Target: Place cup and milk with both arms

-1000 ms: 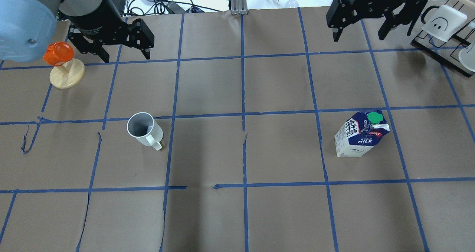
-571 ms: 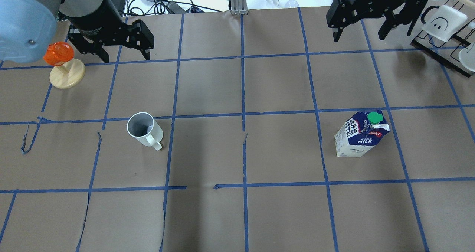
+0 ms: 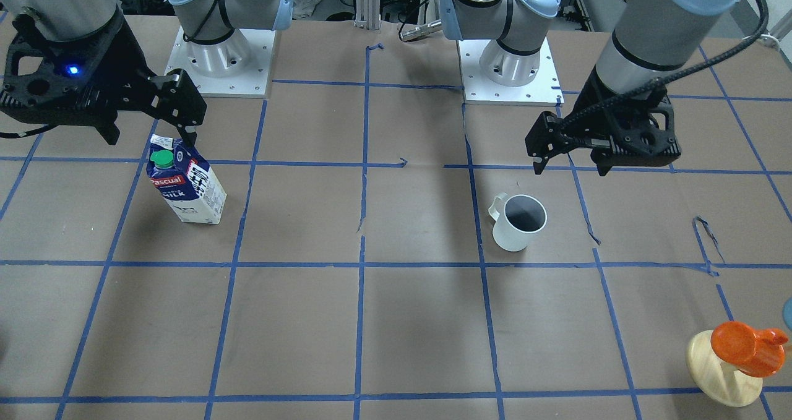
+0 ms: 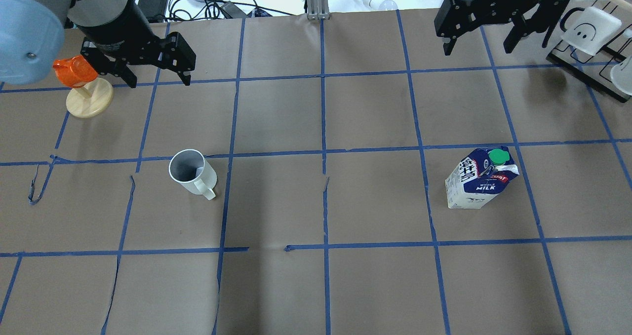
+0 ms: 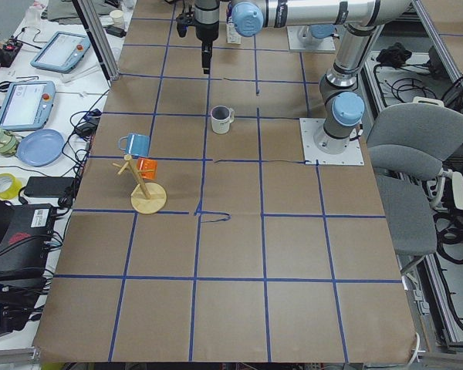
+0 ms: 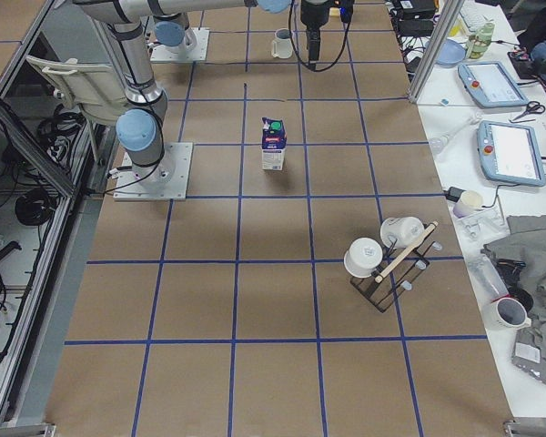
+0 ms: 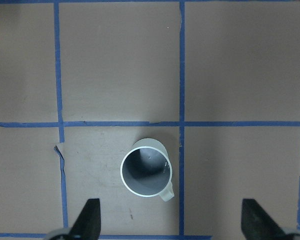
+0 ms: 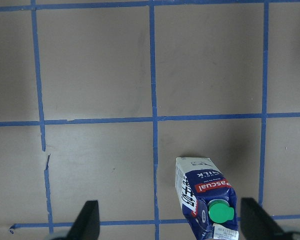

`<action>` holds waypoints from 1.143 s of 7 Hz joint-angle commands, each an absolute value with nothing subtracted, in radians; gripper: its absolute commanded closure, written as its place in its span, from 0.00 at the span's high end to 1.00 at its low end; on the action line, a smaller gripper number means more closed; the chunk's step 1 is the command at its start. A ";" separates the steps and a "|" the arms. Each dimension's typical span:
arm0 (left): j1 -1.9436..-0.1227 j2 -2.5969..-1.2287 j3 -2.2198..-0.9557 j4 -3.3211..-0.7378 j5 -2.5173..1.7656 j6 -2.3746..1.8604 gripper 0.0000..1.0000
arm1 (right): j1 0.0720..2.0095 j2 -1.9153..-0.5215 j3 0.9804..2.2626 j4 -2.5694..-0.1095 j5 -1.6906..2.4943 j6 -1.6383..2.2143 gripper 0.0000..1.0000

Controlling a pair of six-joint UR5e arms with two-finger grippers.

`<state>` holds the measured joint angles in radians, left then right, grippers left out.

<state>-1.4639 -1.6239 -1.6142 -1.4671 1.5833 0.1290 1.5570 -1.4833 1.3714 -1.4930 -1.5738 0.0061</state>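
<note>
Currently hovering high over brown papered table (image 4: 276,118). Black two-finger left hand (image 4: 159,81): spread, empty; small white mug (image 4: 191,172) upright almost directly beneath. Right hand (image 4: 476,49): spread, empty; blue-white gable-top milk carton (image 4: 481,179) upright beneath.

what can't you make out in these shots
- Milk: in the right wrist view, its gable top is cut off by the lower edge.
- Orange cup: in the overhead view, partly covered by the left gripper.
- Milk's label: in the exterior right view, too small to read.
</note>
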 commanded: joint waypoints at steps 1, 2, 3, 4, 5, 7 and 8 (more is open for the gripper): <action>-1.428 -1.647 -1.766 -1.339 1.582 0.184 1.00 | 1.557 -1.483 1.371 -1.493 -1.574 0.006 1.00; -1.413 -1.647 -1.866 -1.263 1.586 0.186 1.00 | 1.557 -1.483 1.373 -1.493 -1.575 0.006 1.00; -1.384 -1.647 -1.966 -1.177 1.585 0.186 1.00 | 1.557 -1.483 1.373 -1.493 -1.575 0.006 1.00; -1.367 -1.658 -2.026 -1.088 1.588 0.189 1.00 | 1.557 -1.483 1.373 -1.493 -1.575 0.006 1.00; -1.365 -1.687 -2.039 -1.077 1.588 0.214 1.00 | 1.557 -1.483 1.373 -1.493 -1.575 0.006 1.00; -1.365 -1.736 -2.037 -1.062 1.583 0.213 0.98 | 1.557 -1.483 1.373 -1.493 -1.575 0.006 1.00; -1.365 -1.752 -2.036 -1.030 1.582 0.219 0.81 | 1.557 -1.483 1.373 -1.493 -1.575 0.006 1.00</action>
<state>-1.3657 -1.7290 -2.0359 -1.0589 1.5845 0.2146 1.5570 -1.4833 1.3729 -1.4926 -1.5754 0.0061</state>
